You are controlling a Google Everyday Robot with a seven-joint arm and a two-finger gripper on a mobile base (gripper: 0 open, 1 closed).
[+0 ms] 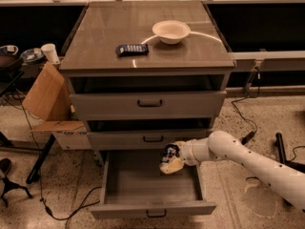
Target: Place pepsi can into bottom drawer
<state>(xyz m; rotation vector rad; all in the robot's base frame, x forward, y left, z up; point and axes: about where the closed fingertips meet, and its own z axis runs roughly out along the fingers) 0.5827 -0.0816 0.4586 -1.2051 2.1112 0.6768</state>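
Only one camera on this rig, so here's what I've got from it, everything placed off the cabinet (143, 30).

The bottom drawer (138, 178) of the cabinet is pulled all the way out and I'm looking down into its plain grey inside. The arm (248, 161) comes in from the cabinet's right side, low down, at about the height of that drawer. The gripper (170, 162) sits over the right rear part of the open drawer, just under the front of the cabinet's middle drawer (119, 140). It's clamped around the pepsi can (169, 153), with the blue and white of the can poking out above the pale fingers (172, 166). So the can is inside the drawer's outline, back right. I can't tell whether it's touching the drawer floor or hanging a bit above it.

The middle drawer and the top drawer (109, 105) both look cracked open a little, with a dark gap showing above each front.

On top of the cabinet there's a pale bowl (171, 31) toward the back right, and a flat dark snack packet (132, 49) nearer the front, left of the bowl.

Left of the cabinet, a cardboard box (45, 92) leans with its flap open, and a white paper cup (49, 53) stands just beyond the cabinet's top left edge. A black cable (62, 213) trails on the speckled floor in front of the cabinet's left corner.
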